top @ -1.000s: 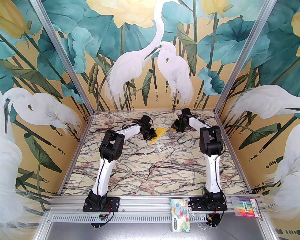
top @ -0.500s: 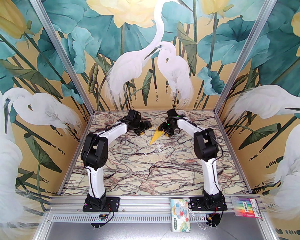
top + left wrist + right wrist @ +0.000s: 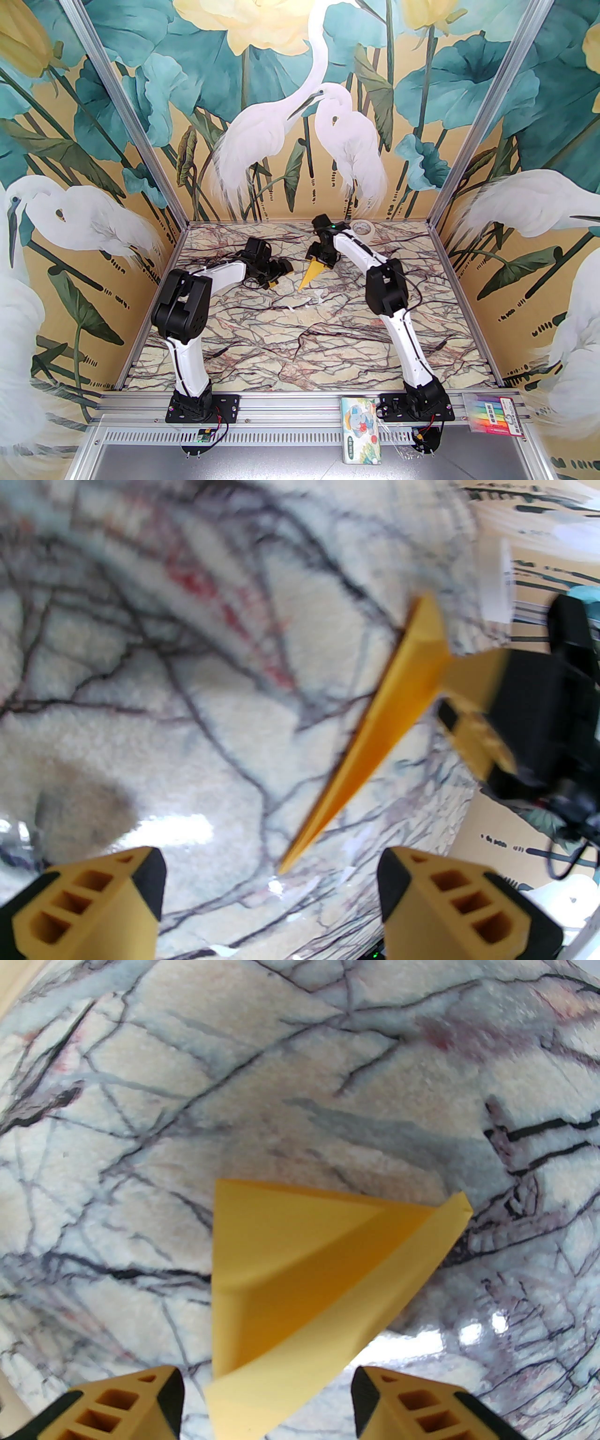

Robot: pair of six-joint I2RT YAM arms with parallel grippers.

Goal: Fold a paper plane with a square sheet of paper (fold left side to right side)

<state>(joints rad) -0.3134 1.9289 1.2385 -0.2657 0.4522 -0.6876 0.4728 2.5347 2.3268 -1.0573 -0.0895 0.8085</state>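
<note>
Two grippers are standing spread apart over the marbled table [image 3: 300, 337], and neither is pinching anything. In the right wrist view, the right gripper [image 3: 267, 1377] is holding its yellow fingers [image 3: 140, 1400] wide. The paper plane [image 3: 304, 1288] is lying just ahead of it and running back into the gap between the fingers, with bare table showing on either side of the paper. One wing is lifting off the other along the centre crease. In the top view, the right gripper [image 3: 321, 258] is hanging over the wide rear end of the paper plane [image 3: 311, 274], and the left gripper [image 3: 277, 273] is sitting just beside the pointed end, apart from it. In the left wrist view, the left gripper [image 3: 269, 859] is also gaping. The paper plane [image 3: 375, 742] is stretching away in front of it, with the tip pointing back toward the gap between its fingers [image 3: 122, 892]; that view is blurred. Beyond the right gripper, a cream tape roll [image 3: 362, 228] is resting by the back wall. On either side of the right arm's base, a clear pack [image 3: 492, 412] is holding a row of coloured markers, and a printed packet [image 3: 361, 429] is lying on the rail.
</note>
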